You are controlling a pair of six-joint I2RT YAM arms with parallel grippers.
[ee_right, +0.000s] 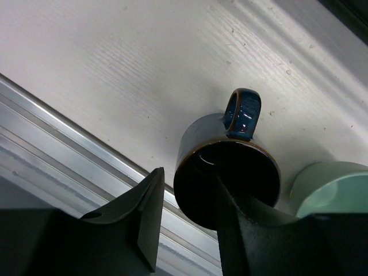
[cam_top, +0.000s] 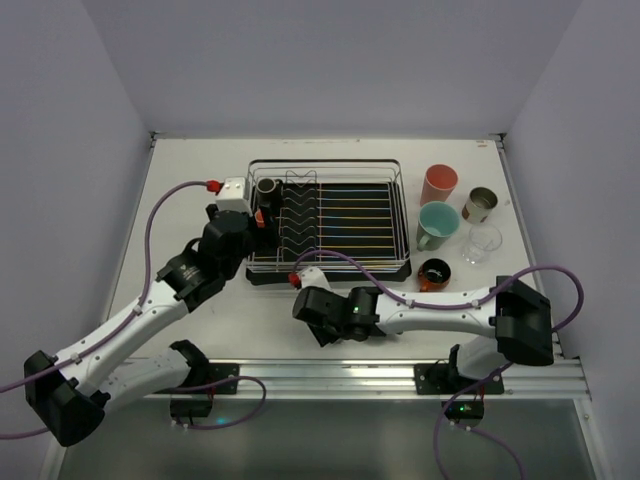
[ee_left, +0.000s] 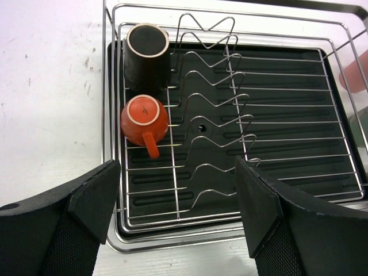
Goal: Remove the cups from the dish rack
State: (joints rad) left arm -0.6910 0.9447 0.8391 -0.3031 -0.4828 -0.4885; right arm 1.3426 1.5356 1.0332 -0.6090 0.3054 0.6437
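Silver wire dish rack [cam_top: 325, 163] on a ribbed black tray, centre-far of the tabletop. Its left end holds a black cylindrical cup [ee_left: 147, 54] and a glossy orange handled cup [ee_left: 144, 118]. Left gripper [ee_left: 178, 167] is spread wide above them. Right gripper [ee_right: 190, 178] straddles the rim of a dark glazed mug [ee_right: 244, 167] by the near edge; whether it clamps cannot be told.
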